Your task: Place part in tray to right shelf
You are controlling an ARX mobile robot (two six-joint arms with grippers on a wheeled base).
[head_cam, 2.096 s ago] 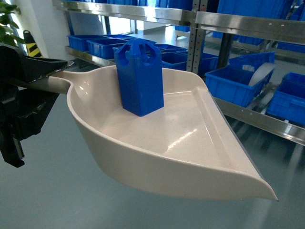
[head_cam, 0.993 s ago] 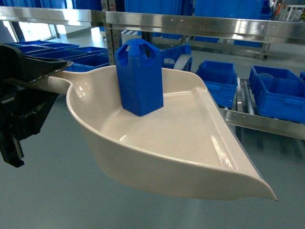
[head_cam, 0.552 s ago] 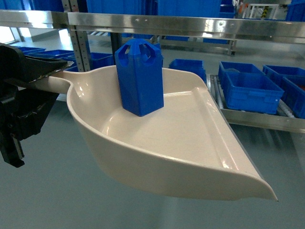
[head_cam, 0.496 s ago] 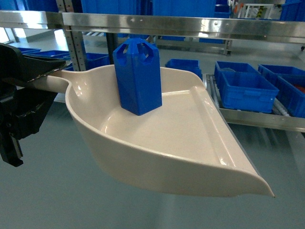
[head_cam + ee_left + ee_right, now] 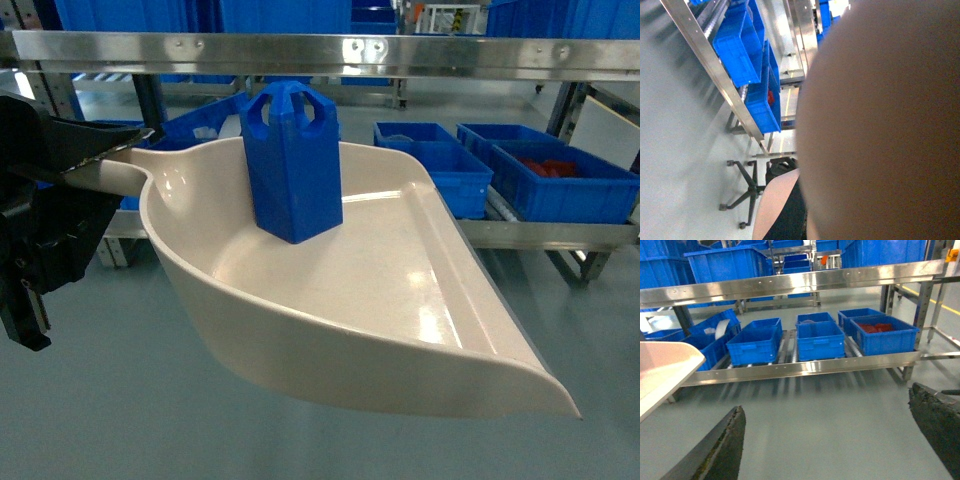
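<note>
Left gripper point(image 5: 75, 165) clamped on scoop point(image 5: 330, 300) handle, block point(image 5: 292, 165) upright near back wall — keep scoop level approaching rack point(image 5: 330, 52). Right gripper point(image 5: 827, 440) spread wide, empty.

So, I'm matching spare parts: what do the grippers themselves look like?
The left gripper is matte black plastic, blocky and angular, tapering to a flat pointed jaw. The right gripper has two dark, wedge-shaped fingers with rough, worn-looking surfaces. No cables or markings are visible.
</note>
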